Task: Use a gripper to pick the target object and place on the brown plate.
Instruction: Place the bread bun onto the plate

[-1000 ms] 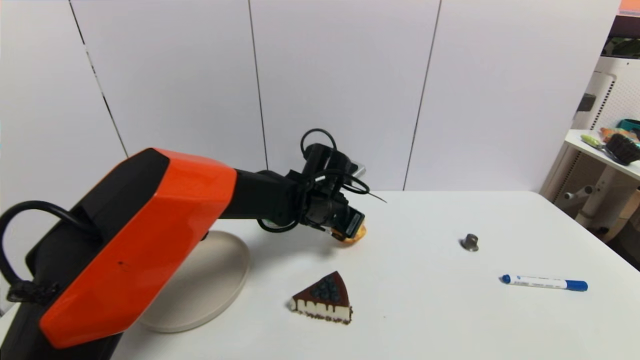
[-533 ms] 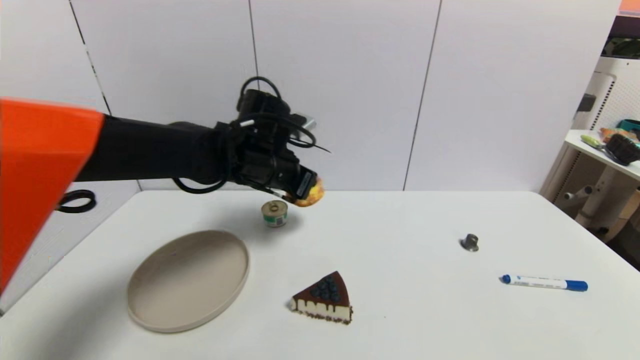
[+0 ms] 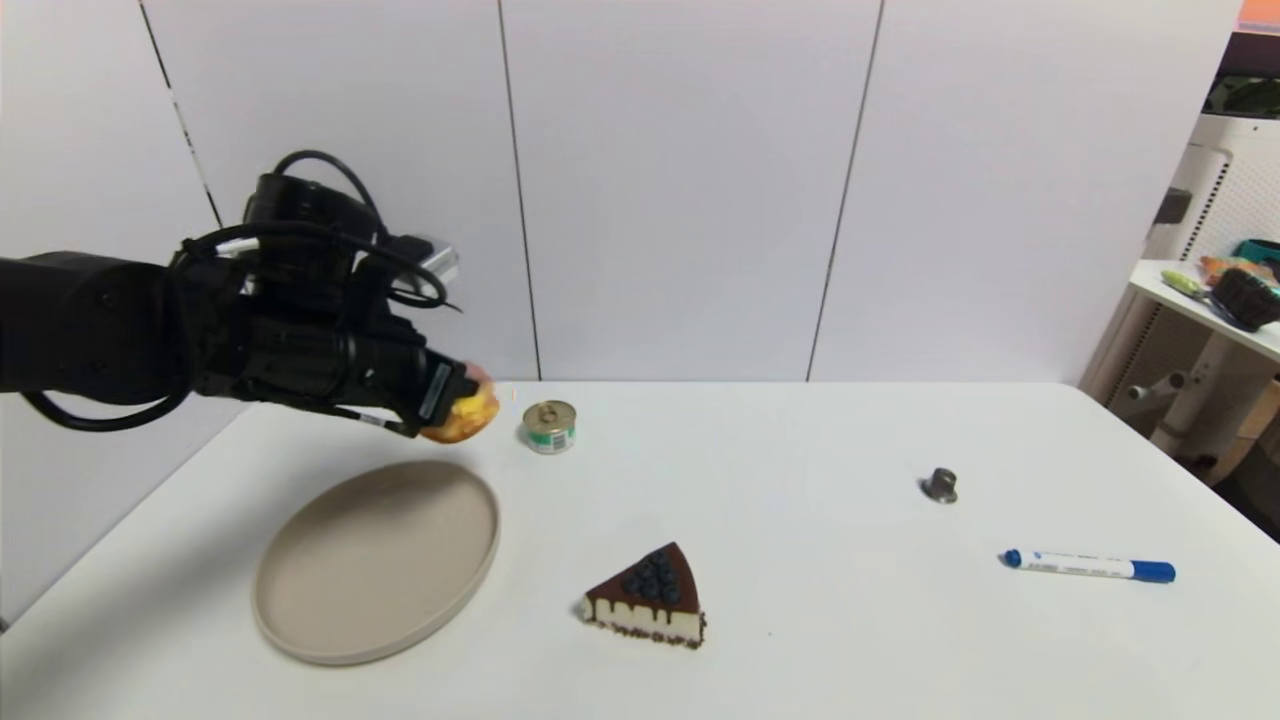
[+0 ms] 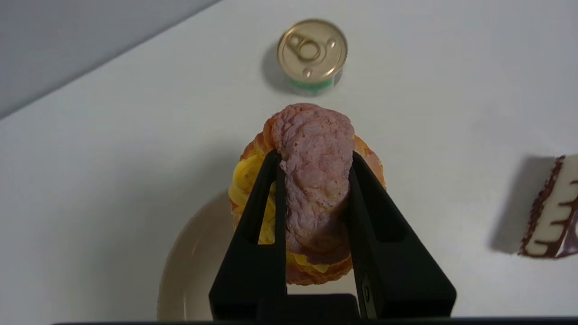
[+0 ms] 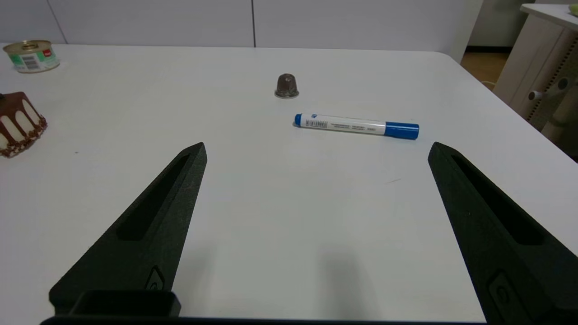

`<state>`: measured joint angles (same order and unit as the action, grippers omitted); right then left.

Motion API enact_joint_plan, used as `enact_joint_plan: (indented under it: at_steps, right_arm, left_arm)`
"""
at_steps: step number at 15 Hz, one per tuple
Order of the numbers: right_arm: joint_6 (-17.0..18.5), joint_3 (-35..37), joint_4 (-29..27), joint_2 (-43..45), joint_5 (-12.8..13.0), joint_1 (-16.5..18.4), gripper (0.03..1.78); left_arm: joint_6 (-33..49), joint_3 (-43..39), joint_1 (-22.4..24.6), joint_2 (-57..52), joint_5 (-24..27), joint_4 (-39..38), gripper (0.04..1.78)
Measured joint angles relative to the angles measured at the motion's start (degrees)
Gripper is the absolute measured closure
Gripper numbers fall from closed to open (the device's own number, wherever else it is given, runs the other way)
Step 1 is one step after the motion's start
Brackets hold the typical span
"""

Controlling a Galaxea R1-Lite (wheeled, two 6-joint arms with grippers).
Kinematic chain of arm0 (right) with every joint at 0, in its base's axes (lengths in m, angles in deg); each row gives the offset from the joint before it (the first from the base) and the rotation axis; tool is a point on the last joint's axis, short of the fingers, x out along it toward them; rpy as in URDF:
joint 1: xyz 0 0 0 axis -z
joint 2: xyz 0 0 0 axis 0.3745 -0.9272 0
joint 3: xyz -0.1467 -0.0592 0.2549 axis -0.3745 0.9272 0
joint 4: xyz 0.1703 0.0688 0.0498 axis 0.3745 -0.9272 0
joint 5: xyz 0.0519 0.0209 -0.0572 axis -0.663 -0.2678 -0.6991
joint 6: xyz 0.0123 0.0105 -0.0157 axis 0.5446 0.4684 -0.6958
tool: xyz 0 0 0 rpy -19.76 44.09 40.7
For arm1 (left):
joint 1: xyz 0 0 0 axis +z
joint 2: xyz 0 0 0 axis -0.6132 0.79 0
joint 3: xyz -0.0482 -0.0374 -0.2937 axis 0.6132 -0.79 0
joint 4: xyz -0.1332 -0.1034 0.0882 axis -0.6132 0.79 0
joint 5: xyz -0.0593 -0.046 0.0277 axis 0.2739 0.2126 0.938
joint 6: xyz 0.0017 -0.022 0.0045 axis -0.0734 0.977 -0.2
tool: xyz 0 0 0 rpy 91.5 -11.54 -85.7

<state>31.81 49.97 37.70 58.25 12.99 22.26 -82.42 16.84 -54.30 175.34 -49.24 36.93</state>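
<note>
While my left gripper (image 3: pixel 455 405) hangs in the left middle of the head view, its jaws are clamped on the cream puff (image 3: pixel 463 413), which is lifted off the white table (image 3: pixel 820 520). Just below it in the frame lies the brown plate (image 3: pixel 378 560), with nothing on it. A small tin can (image 3: pixel 549 426) stands just right of the puff, its lid sealed. Lower centre sits a chocolate cake slice (image 3: pixel 648 597); further right are a small grey cap (image 3: pixel 940 484) and a blue marker (image 3: pixel 1090 566). My right gripper does not show in this view.

Seen from my left wrist, the jaws squeeze the cream puff (image 4: pixel 311 189) from both sides, both of the black fingers (image 4: pixel 259 212) pressing against the pinkish top. Beneath the puff, at the lower centre of the frame, a curve of the plate (image 4: pixel 194 266) shows, bare. The tin can (image 4: pixel 312 53) sits at top centre with its pull-ring lid shut, and the cake slice (image 4: pixel 548 212) shows at the right edge.

From my right wrist, the right gripper (image 5: pixel 316 151) has its jaws spread wide, holding nothing, low over the table (image 5: pixel 271 216). Ahead lie the marker (image 5: pixel 356 126) and the grey cap (image 5: pixel 287 86) at centre, the can (image 5: pixel 30 55) at upper left, and the cake slice (image 5: pixel 16 124) at the left edge.
</note>
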Motion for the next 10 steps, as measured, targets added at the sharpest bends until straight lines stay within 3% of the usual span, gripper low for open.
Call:
enact_joint_plan:
  at_steps: [5,10]
  right_arm:
    - [0.02,0.00,0.00,0.00,0.02,0.00,0.12]
    - [0.02,0.00,0.00,0.00,0.00,0.00,0.12]
  left_arm:
    - [0.13,-11.64,4.00,-6.61,-0.05,-1.91,1.40]
    - [0.96,-23.08,5.00,-7.52,-0.02,-13.01,1.40]
